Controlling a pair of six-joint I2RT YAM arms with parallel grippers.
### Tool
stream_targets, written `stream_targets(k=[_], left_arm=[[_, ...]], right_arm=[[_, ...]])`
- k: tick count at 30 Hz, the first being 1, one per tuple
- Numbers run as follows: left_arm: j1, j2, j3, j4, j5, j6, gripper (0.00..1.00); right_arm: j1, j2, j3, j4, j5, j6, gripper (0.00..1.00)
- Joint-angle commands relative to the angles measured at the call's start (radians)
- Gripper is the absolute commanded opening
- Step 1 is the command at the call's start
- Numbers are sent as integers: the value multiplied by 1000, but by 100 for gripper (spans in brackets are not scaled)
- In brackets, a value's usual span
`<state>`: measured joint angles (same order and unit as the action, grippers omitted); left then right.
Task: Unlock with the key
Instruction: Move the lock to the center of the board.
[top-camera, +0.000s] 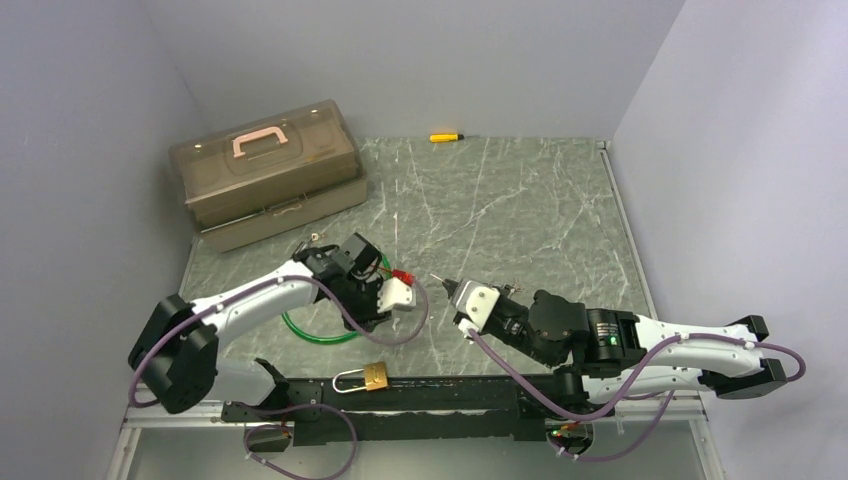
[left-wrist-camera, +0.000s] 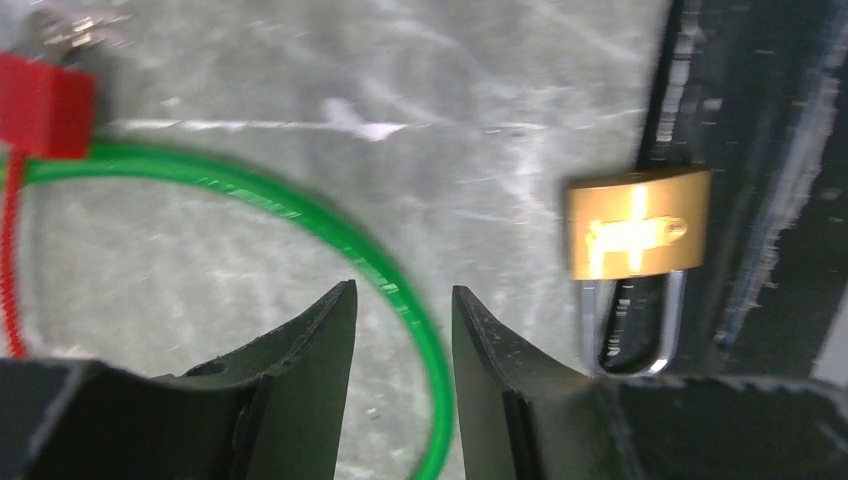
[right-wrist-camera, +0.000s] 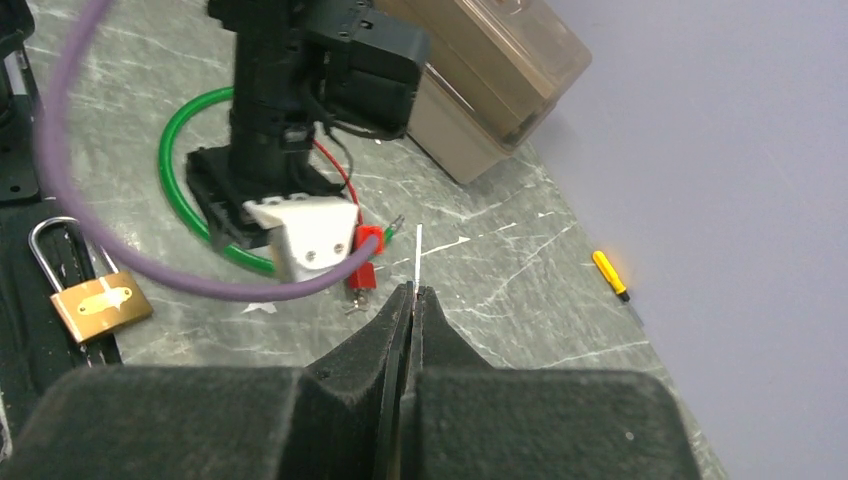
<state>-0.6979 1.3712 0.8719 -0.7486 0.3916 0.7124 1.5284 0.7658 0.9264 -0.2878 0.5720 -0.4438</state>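
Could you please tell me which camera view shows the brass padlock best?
Right wrist: the padlock is whole and sharp. Left wrist shows it larger but blurred; top external shows it small.

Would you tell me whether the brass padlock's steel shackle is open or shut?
Shut: both legs of the shackle sit in the brass padlock body.
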Motion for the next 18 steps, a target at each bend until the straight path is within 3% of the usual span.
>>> stream_targets(k=[1, 5, 12, 18], left_arm=[[-118, -94, -120, -10, 85, -53, 45], [-159, -112, -186, 42, 28, -61, 46], [-161, -151, -209, -2, 59, -12, 50], [-225, -125, -245, 52, 41, -21, 52]], right_arm=[[2, 3, 43, 20, 28, 10, 0], [-2, 7, 47, 27, 37, 9, 0], [-7, 55, 85, 26, 20, 9, 0], [-7, 87, 116, 18, 11, 5, 0]])
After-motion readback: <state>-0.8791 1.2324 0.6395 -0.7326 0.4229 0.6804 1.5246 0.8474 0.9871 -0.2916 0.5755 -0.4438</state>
